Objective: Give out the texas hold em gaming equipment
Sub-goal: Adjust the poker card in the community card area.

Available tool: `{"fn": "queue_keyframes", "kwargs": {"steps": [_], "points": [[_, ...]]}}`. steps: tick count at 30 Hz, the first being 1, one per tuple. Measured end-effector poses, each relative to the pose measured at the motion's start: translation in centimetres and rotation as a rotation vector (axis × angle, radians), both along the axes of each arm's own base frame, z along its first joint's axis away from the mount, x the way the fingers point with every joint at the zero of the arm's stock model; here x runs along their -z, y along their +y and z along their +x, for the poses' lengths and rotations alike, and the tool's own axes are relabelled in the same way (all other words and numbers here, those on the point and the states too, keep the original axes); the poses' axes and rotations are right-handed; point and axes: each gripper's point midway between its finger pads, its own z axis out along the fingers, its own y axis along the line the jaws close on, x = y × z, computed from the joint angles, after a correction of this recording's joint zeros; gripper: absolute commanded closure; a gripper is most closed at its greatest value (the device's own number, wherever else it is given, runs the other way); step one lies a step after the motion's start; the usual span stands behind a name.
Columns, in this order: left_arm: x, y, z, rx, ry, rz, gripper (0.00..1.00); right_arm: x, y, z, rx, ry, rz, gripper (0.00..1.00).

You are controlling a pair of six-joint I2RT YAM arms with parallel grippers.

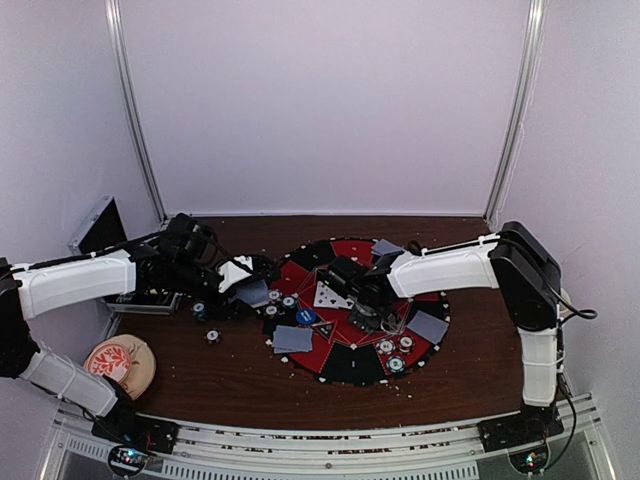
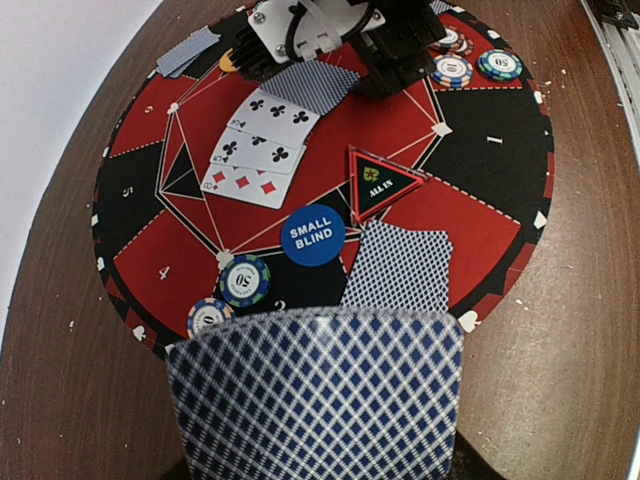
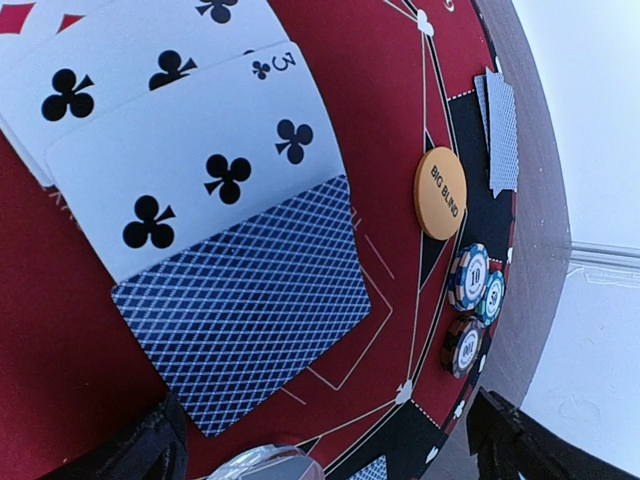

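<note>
From above, the round mat is seen on the bench with cards, chips and button discs spread over it. A few loose chips lie on the bench just off the mat's left edge. The left fingers are poised at that left edge and the right fingers over the mat's middle. An open metal case stands left of the mat; its contents are screened by the left arm and cannot be told. In the left wrist view the foreground is filled by the held deck, face down and clenched by the left fingers, which are hidden beneath it. Beyond it on the mat are seen a blue SMALL BLIND disc, a dealt card lying face down, rim chips and fanned face-up cards. In the right wrist view the right fingers are spread wide and released, nothing grasped, either side of a face-down centre card that overlaps the three of clubs. An orange BIG BLIND disc and stacked chips lie nearer the mat's rim. Dealing is judged to be the step in hand. The held deck is probably the one the cards are dealt from.
</note>
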Motion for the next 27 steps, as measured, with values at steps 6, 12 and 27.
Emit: {"fn": "queue_keyframes", "kwargs": {"steps": [6, 12, 27], "points": [[0.0, 0.0, 0.0, 0.000, 0.000, 0.000, 0.46, 0.0, -0.2, 0.7, 0.009, -0.007, -0.005, 0.00], [0.0, 0.0, 0.0, 0.000, 0.000, 0.000, 0.46, -0.1, -0.5, 1.1, 0.017, -0.013, -0.010, 0.00], [0.0, 0.0, 0.0, 0.000, 0.000, 0.000, 0.46, -0.2, -1.1, 1.4, 0.028, -0.013, -0.029, 0.00]]}}
